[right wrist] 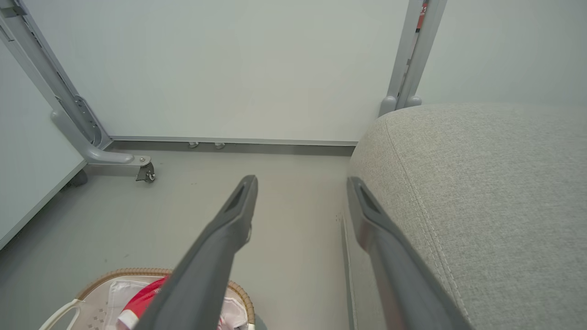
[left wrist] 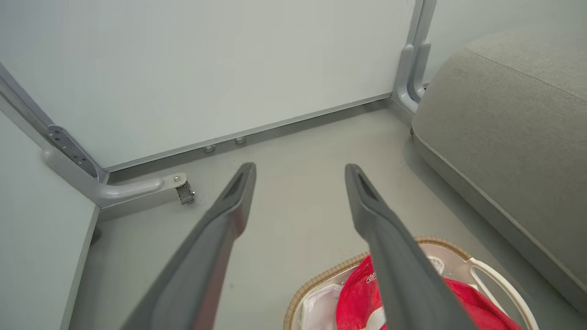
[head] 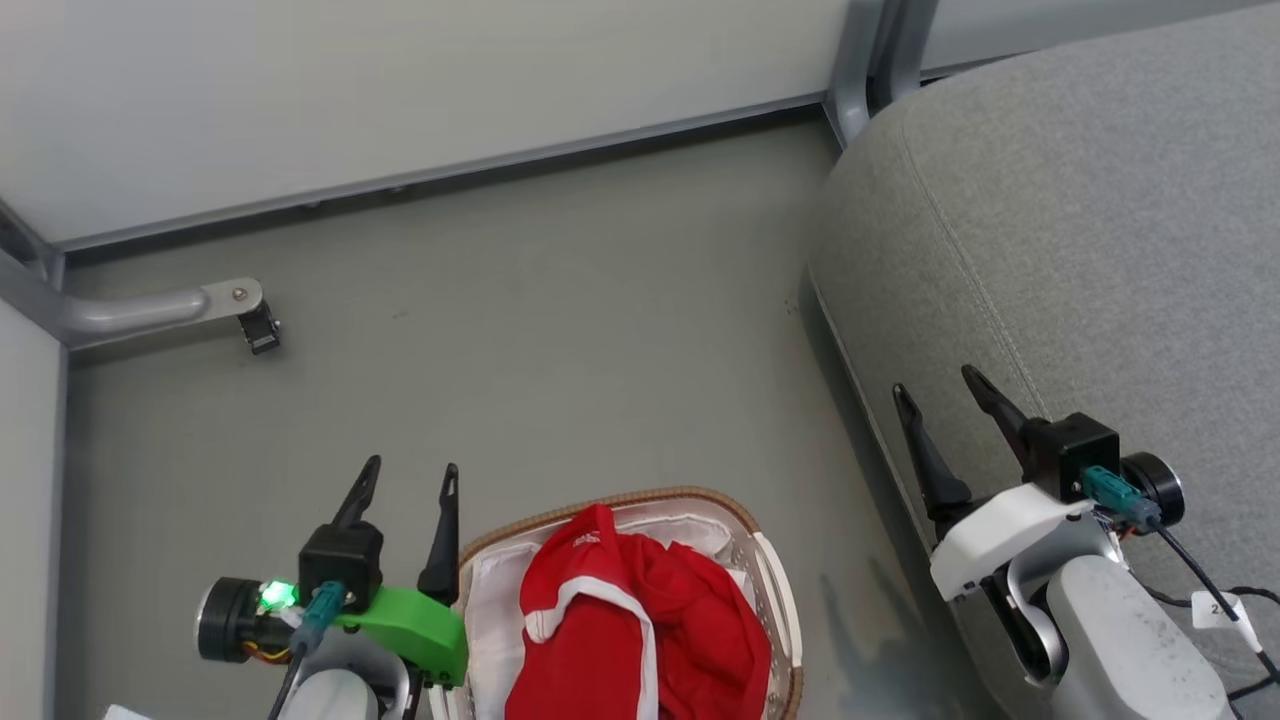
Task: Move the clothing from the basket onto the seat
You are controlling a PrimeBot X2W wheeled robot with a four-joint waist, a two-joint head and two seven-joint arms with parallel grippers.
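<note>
Opening step of the transfer: the clothing (head: 630, 620) lies heaped in the basket (head: 700, 497) on the floor (head: 550, 330), with the seat (head: 1100, 250) to its right. The left gripper (head: 413, 465) hovers just beside the basket's left rim and the right gripper (head: 935, 380) over the seat's edge, both spread wide and empty. The next move likely calls for one gripper to drop onto the clothing and pinch fabric (not the liner (head: 490, 600))

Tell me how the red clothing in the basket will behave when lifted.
Probably floppy: the clothing lies crumpled in soft folds, so it should drape and trail. Likely light, since it looks like thin fabric. It may drag the white liner of the basket along.
</note>
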